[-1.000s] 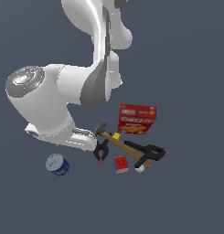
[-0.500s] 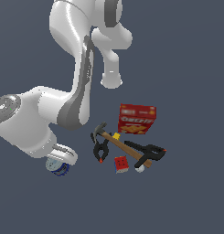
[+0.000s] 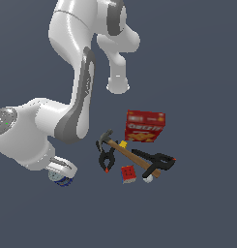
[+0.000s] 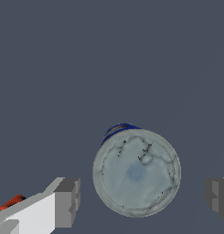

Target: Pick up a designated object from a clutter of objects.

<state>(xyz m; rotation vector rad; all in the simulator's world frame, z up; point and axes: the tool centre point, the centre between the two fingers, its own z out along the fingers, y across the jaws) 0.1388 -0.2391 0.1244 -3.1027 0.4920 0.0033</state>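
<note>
The designated object is a small can with a dark blue label and a silver-grey round lid (image 4: 136, 172). The wrist view looks straight down on the lid, which lies between my two grey fingertips (image 4: 67, 202). My gripper (image 4: 143, 199) is open and wider than the can, with gaps on both sides. In the exterior view only a sliver of the can (image 3: 63, 181) shows at the exterior view's left, mostly hidden under my arm's wrist. The clutter of objects sits apart, toward the exterior view's right.
The clutter holds a red cracker box (image 3: 144, 126), a wooden-handled hammer (image 3: 127, 151), black clamps (image 3: 106, 159) with orange tips, a small red cube (image 3: 128, 174), a white ball (image 3: 148, 178) and a tiny yellow block (image 3: 123, 144). The big white arm links loom over the can.
My arm has swung down and toward the exterior view's left. The wrist now covers the can, which stood in plain sight a second ago.
</note>
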